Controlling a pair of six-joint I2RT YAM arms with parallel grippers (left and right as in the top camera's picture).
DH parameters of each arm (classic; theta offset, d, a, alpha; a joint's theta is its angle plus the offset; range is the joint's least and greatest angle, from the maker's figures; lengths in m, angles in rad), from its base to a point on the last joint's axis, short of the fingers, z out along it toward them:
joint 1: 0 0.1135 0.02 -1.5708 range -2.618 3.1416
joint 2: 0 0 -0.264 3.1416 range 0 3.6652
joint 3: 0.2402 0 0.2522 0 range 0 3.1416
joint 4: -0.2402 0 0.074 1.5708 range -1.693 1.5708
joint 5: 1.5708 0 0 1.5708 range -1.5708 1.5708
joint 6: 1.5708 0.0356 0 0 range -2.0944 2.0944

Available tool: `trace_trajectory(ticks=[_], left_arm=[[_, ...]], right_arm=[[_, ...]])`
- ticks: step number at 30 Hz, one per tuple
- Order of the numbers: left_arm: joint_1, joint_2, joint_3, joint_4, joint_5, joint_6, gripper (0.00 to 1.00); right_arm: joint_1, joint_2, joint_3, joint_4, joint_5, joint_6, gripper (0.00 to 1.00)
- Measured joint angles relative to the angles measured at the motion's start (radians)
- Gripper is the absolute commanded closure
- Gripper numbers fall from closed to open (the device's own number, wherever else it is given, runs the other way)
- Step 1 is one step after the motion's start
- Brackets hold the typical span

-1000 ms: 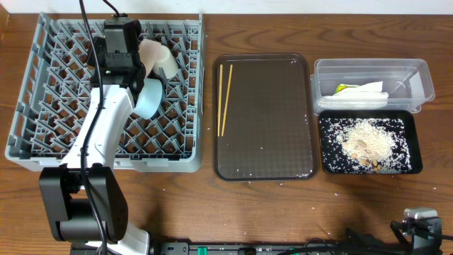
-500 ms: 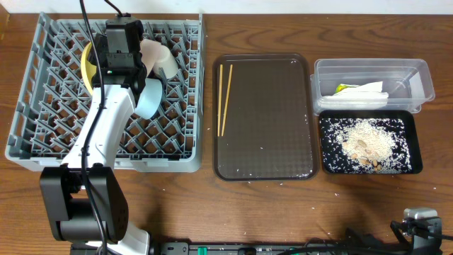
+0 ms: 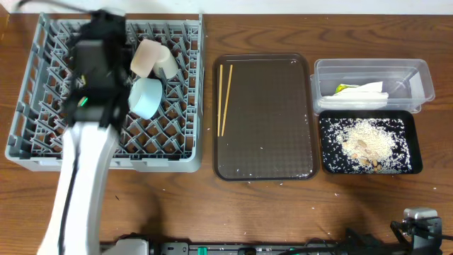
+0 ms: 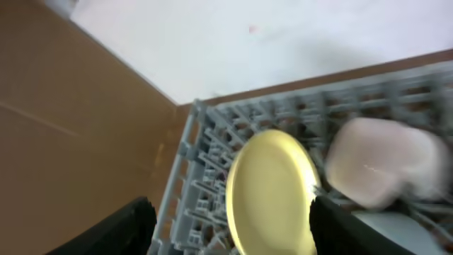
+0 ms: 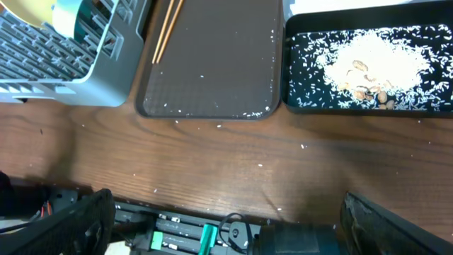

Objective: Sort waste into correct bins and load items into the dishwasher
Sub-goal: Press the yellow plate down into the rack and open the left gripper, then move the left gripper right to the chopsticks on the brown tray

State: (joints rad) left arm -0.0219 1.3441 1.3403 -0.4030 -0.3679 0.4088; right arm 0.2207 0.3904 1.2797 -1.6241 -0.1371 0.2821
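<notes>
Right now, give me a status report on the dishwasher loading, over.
Left gripper open over rack; right gripper open, empty. Yellow plate standing in rack. Chopsticks on brown tray, not yet loaded, nothing on them.

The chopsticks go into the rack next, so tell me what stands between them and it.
Nothing loose does. The chopsticks lie on the brown tray, along the edge nearest the dish rack. Only the tray's low rim and the rack's side wall separate them.
</notes>
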Motion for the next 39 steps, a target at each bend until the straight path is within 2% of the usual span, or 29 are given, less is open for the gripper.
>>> trace_trajectory(ticks=[4, 9, 12, 18, 24, 32, 39], left_arm=[[0.032, -0.14, 0.001, -0.12, 0.256, -0.028, 0.28], [0.031, -0.209, 0.001, -0.171, 0.552, -0.056, 0.28], [0.017, -0.213, 0.001, -0.2, 0.657, -0.071, 0.28], [-0.046, -0.168, 0.001, -0.225, 0.748, -0.077, 0.29], [-0.166, -0.038, 0.001, -0.206, 0.719, -0.077, 0.28], [-0.34, 0.181, 0.006, -0.182, 0.473, -0.127, 0.29], [-0.385, 0.335, 0.075, -0.176, 0.345, -0.2, 0.3]], right_arm=[[0.0, 0.0, 0.0, 0.0, 0.0, 0.0, 0.01], [0.0, 0.0, 0.0, 0.0, 0.0, 0.0, 0.01], [0.0, 0.0, 0.0, 0.0, 0.0, 0.0, 0.01], [0.0, 0.0, 0.0, 0.0, 0.0, 0.0, 0.01], [0.0, 0.0, 0.0, -0.002, 0.0, 0.0, 0.01], [0.0, 0.0, 0.0, -0.002, 0.0, 0.0, 0.01], [0.0, 0.0, 0.0, -0.002, 0.0, 0.0, 0.01]])
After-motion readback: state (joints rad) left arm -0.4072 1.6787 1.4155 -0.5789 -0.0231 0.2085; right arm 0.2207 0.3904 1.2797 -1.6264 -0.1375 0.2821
